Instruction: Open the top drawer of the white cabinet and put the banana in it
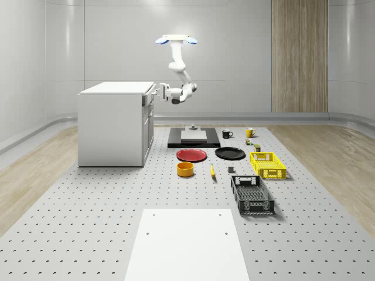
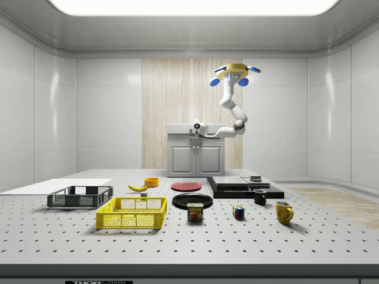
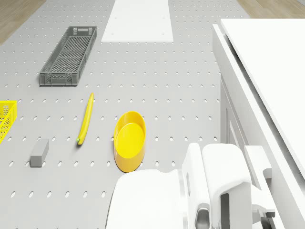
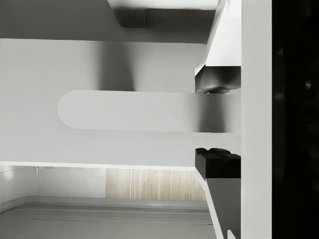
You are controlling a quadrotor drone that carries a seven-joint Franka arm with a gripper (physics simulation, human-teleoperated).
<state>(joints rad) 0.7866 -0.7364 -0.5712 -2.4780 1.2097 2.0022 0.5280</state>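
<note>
The white cabinet (image 1: pixel 111 126) (image 2: pixel 195 157) (image 3: pixel 267 62) stands at the whole-scene view's left. My drone (image 1: pixel 176 40) (image 2: pixel 235 74) hovers high beside its front, with the arm bent down toward the top drawer. The gripper (image 1: pixel 159 91) (image 2: pixel 196 125) (image 4: pixel 217 121) is open at the drawer front. One dark pad sits on each side of the rounded drawer handle (image 4: pixel 129 110), with a small gap left on one side. I cannot tell whether the drawer is pulled out at all. The banana (image 1: pixel 212 171) (image 2: pixel 138 187) (image 3: pixel 86 119) lies on the perforated table, well away from the gripper.
A yellow bowl (image 1: pixel 186 169) (image 3: pixel 129 140) sits next to the banana. A red plate (image 1: pixel 191 154), a black plate (image 1: pixel 229 153), a yellow crate (image 1: pixel 267 164), a grey crate (image 1: pixel 252 194) (image 3: pixel 69 55) and a black platform (image 1: pixel 193 137) lie to the cabinet's right.
</note>
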